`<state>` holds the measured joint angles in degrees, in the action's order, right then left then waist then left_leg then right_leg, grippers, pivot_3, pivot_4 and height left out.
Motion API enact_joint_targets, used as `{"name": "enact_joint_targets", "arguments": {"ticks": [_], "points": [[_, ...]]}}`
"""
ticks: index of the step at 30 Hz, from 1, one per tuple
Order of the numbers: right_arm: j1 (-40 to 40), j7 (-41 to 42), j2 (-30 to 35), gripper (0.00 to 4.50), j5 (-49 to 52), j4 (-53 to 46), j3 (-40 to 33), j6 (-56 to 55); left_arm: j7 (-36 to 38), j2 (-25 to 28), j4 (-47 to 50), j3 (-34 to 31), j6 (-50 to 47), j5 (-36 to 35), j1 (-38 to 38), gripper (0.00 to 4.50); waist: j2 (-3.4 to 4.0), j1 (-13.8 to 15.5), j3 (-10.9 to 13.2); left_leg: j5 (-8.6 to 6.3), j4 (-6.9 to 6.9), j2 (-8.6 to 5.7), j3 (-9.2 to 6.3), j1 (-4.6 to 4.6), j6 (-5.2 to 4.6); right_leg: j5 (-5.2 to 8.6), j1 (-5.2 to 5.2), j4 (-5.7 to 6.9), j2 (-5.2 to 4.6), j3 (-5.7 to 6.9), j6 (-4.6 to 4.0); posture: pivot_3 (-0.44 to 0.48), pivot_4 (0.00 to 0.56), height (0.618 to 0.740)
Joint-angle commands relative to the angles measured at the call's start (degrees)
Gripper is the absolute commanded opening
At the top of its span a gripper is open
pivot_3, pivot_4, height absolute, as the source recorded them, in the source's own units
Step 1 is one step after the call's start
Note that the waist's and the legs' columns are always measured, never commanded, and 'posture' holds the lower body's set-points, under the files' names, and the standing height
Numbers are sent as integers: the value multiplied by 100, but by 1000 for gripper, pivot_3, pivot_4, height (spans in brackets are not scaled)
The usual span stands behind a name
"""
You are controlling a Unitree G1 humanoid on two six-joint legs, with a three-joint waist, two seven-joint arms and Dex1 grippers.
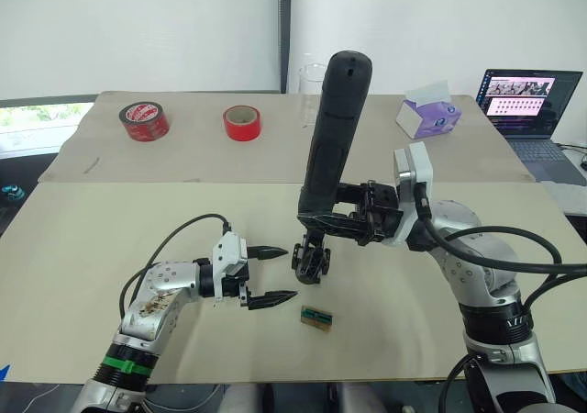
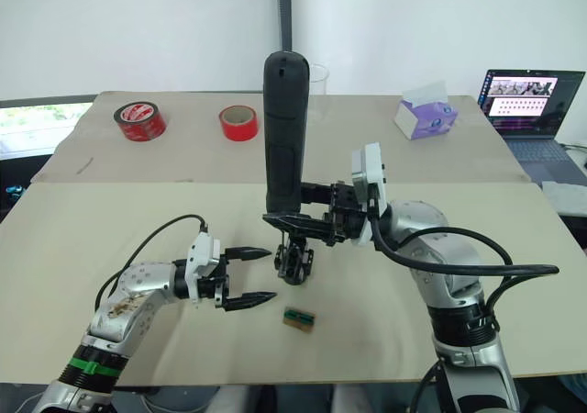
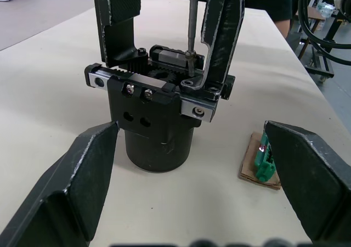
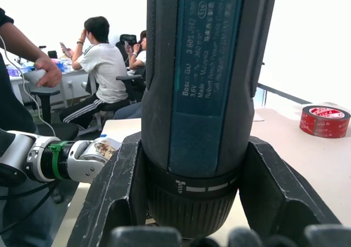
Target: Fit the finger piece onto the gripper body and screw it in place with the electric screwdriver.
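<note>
Electric screwdriver (image 1: 332,133) clamped upright in right gripper (image 1: 316,218), bit on half-hidden gripper body (image 3: 156,118); left gripper (image 1: 271,273) wide open, empty, at 9 o'clock.

The electric screwdriver (image 4: 211,93) runs off the top of the right wrist view, and its bit end is at the bottom there, between the right gripper's fingers. In the left wrist view, the thin metal bit (image 3: 191,22) and the two upright fingers of the gripper body (image 3: 159,107) are cut by the top edge. Which of those two is the finger piece cannot be told. The small green-and-brown block (image 3: 263,162) is partly hidden behind the left gripper's fingertip (image 3: 304,175).
</note>
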<state>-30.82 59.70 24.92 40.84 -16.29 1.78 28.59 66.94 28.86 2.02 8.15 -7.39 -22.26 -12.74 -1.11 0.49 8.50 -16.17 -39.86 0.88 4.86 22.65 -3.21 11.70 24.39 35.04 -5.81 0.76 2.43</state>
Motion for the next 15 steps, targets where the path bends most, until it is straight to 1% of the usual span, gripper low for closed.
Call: {"name": "enact_joint_targets", "arguments": {"ticks": [1, 15], "points": [[-126, 37, -1, 1916, 154, -230, -69, -56, 18, -19, 143, 8, 146, 8, 36, 4500, 0, -1, 0, 0, 0, 0, 0, 0, 0, 0, 0, 0, 0, 0, 0, 0, 150, 740], [-99, 74, 12, 1916, 26, -205, -16, -151, 0, -38, 177, 19, 155, 21, 69, 4500, 0, 0, 0, 0, 0, 0, 0, 0, 0, 0, 0, 0, -1, 0, 0, 0, 150, 740]]}}
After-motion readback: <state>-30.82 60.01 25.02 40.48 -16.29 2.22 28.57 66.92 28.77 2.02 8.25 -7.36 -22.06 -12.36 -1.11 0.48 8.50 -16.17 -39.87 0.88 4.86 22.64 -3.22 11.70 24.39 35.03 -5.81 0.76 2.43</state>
